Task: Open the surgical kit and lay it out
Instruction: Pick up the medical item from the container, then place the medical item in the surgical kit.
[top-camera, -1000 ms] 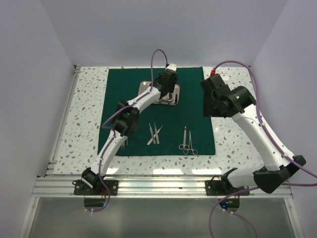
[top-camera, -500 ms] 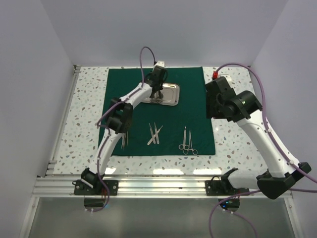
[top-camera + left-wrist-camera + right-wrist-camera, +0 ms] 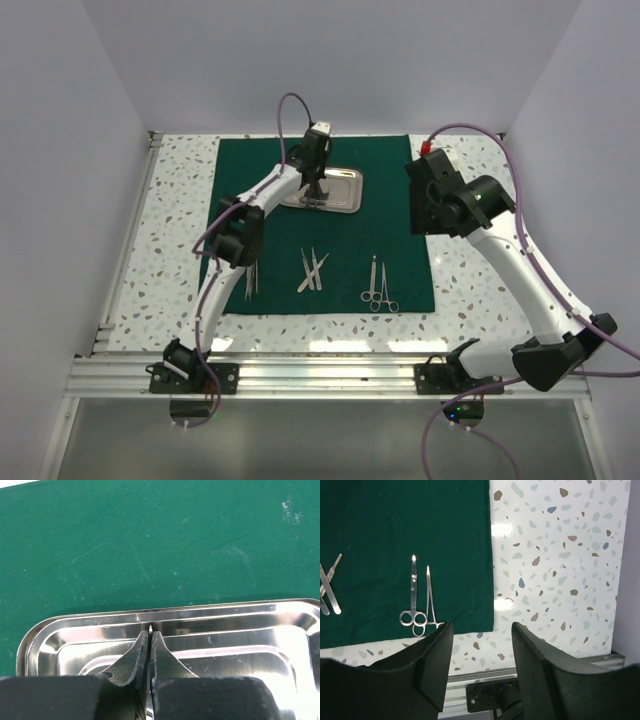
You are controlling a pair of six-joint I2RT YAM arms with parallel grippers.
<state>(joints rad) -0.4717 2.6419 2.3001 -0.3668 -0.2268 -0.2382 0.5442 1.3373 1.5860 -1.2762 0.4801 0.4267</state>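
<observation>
The dark green cloth (image 3: 390,230) lies spread flat on the table. On its far middle sits the shiny steel tray (image 3: 342,192). My left gripper (image 3: 315,197) reaches down into the tray (image 3: 225,607); in the left wrist view it (image 3: 150,630) is shut, with a thin silver tip pinched between the fingertips. Tweezers (image 3: 312,270) lie on the near part of the cloth, with scissors (image 3: 372,280) and forceps (image 3: 384,287) to their right. My right gripper (image 3: 425,200) hovers open above the cloth's right edge, and nothing is between its fingers (image 3: 435,655).
The speckled table (image 3: 470,290) borders the cloth on all sides. A metal rail (image 3: 330,375) with both arm bases runs along the near edge. Walls close in on the left, back and right. Another slim silver piece (image 3: 250,282) lies beside the left arm.
My left gripper shifted left inside the tray, uncovering most of it, and its fingers closed. The right arm swung a little and came back, still open.
</observation>
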